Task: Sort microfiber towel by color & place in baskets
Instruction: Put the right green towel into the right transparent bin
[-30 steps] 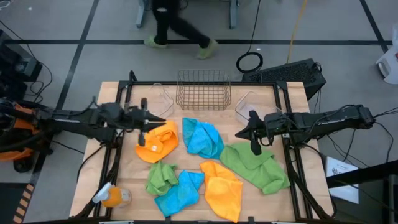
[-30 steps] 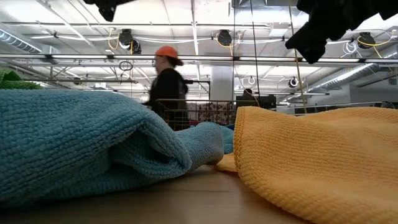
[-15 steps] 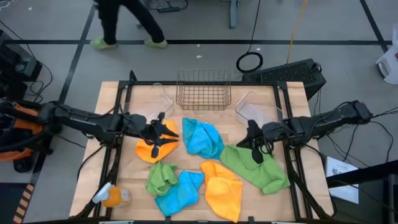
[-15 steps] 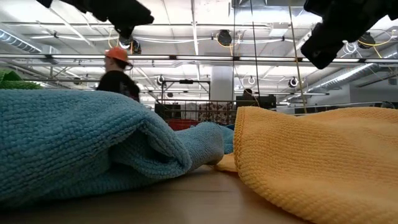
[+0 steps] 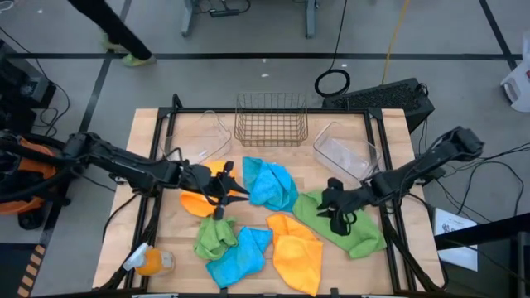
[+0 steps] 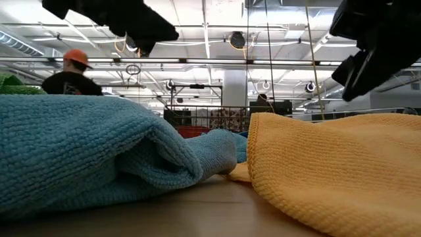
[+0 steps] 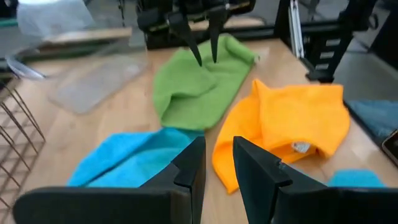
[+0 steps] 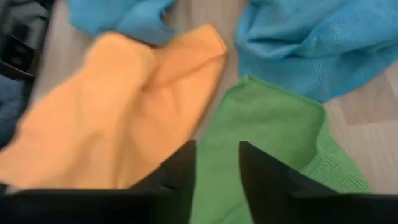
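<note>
1. We see the left gripper [image 5: 225, 192] covering part of an orange towel [image 5: 195, 201].
2. The person [image 5: 112, 33] is cut off by the high view's top edge.
3. The low view's blue towel [image 6: 99, 155] hides the table behind it.

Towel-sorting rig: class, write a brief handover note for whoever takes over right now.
Left gripper: open, high over the orange towel beside a blue towel.
Right gripper: open, above the big green towel.
Wire basket and two clear bins at the table's far edge hold no towels.
Done: nothing sorted.
Left: all six towels, including green, blue and orange near the front.
</note>
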Robot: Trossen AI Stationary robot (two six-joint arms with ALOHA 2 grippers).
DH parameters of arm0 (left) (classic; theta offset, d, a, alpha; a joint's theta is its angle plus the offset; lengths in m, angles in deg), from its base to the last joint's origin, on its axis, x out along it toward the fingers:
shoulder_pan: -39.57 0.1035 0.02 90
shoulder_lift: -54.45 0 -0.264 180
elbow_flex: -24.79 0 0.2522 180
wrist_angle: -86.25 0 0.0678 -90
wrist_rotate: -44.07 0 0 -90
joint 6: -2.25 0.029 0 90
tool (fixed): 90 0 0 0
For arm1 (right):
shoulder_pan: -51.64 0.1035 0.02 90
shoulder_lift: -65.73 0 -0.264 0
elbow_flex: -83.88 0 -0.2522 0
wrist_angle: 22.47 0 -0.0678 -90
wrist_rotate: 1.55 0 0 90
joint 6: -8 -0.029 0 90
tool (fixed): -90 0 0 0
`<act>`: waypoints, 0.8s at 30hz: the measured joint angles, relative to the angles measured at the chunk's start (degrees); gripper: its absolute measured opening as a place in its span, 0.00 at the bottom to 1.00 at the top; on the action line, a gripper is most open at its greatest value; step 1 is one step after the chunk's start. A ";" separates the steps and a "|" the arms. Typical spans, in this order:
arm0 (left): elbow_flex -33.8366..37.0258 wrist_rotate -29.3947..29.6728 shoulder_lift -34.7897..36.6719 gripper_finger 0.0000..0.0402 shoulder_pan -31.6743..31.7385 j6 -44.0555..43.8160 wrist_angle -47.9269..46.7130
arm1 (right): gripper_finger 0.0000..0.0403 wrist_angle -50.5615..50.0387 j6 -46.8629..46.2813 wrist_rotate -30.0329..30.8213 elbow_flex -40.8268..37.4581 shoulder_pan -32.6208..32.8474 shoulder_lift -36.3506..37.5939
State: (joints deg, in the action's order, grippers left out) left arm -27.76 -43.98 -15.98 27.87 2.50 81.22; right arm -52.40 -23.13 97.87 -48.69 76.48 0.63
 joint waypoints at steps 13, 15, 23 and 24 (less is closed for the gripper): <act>-0.01 0.05 -5.24 0.22 -1.95 0.01 4.42 | 0.68 -11.21 -4.27 1.32 0.04 7.03 -4.44; 0.00 0.02 -5.24 0.22 -1.95 0.02 4.46 | 0.69 -14.95 -5.88 1.12 0.04 8.21 -4.44; 0.00 -0.06 -5.24 0.22 -1.95 0.02 5.39 | 0.69 -23.91 -12.38 0.73 0.08 11.79 -4.44; -0.01 -0.07 -5.24 0.22 -1.95 0.02 5.75 | 0.69 -24.57 -12.92 0.73 0.09 12.08 -4.44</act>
State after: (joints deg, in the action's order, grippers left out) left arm -27.77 -44.05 -21.23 25.92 2.53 86.96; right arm -76.97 -36.05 98.60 -48.60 88.56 -3.81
